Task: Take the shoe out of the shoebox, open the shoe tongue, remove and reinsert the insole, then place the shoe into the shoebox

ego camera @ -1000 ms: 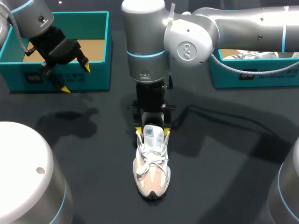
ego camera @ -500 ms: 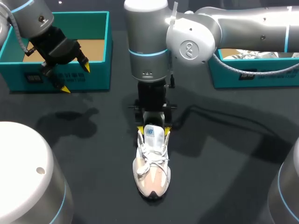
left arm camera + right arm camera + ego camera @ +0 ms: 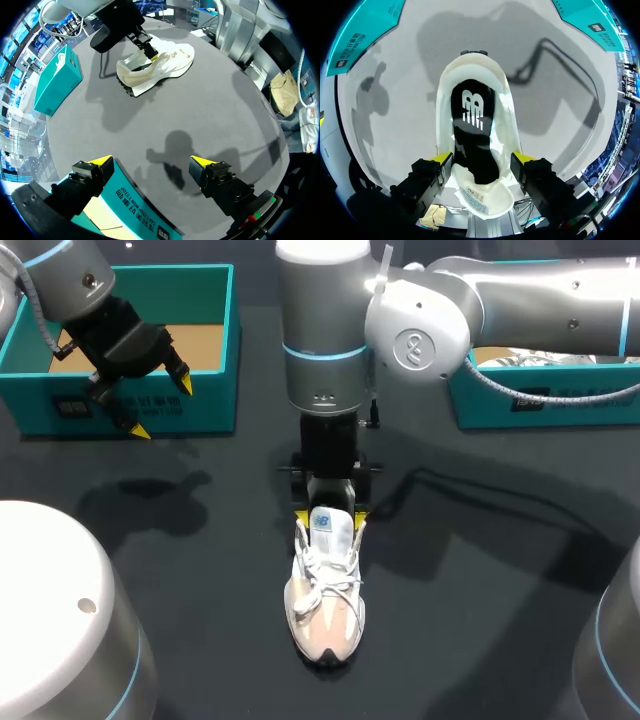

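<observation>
White shoe (image 3: 325, 590) in the middle of the dark desk (image 3: 480, 590), right under the right hand (image 3: 329, 520). Hand open wide, one yellow tip at each side of the shoe's tongue (image 3: 482, 197). Left hand (image 3: 163, 408) wide too, above the left teal shoebox (image 3: 200, 410). Another white shoe (image 3: 540, 360) in the right shoebox (image 3: 560, 405).

Dark matte table (image 3: 480, 640); overhead light, soft shadows across surface.
</observation>
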You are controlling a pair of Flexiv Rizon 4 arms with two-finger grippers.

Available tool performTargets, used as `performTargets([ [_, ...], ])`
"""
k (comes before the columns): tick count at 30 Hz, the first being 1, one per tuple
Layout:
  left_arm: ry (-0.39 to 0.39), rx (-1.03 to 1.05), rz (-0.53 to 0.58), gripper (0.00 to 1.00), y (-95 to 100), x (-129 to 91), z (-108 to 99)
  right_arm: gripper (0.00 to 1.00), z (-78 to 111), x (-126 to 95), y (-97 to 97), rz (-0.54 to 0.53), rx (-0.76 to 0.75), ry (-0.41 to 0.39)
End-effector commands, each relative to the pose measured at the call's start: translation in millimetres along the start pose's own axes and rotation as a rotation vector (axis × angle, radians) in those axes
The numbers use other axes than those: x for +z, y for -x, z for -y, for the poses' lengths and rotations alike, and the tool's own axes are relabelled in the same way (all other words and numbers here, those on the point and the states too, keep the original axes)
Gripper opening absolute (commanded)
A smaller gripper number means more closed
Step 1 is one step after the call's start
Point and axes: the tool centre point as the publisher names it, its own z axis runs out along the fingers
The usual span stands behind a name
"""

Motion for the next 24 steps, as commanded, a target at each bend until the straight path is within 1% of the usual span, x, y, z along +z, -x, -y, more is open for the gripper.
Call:
performTargets([
  [1, 0.003, 0.0, -0.002, 1.0, -0.2, 0, 0, 0.76, 1.7, 3, 3.5, -0.013, -0.016, -0.005],
  [4, 0.003, 0.0, -0.002, 1.0, -0.2, 0, 0, 0.81, 3.1, 3, 2.7, -0.017, -0.023, -0.004],
  [8, 0.003, 0.0, -0.002, 1.0, -0.2, 0, 0, 0.81, 5.5, 3, 1.7, -0.022, -0.032, -0.003],
  [14, 0.003, 0.0, -0.002, 1.0, -0.2, 0, 0, 0.93, 9.3, 4, -0.3, -0.027, -0.043, -0.004],
  [16, 0.003, 0.0, -0.002, 1.0, -0.2, 0, 0, 0.95, 10.8, 4, -0.6, -0.028, -0.045, -0.005],
  [21, 0.003, 0.0, -0.002, 1.0, -0.2, 0, 0, 0.96, 15.1, 3, -0.2, -0.03, -0.046, -0.004],
  [24, 0.003, 0.0, -0.002, 1.0, -0.2, 0, 0, 0.95, 17.3, 3, 0.4, -0.036, -0.054, 0.009],
])
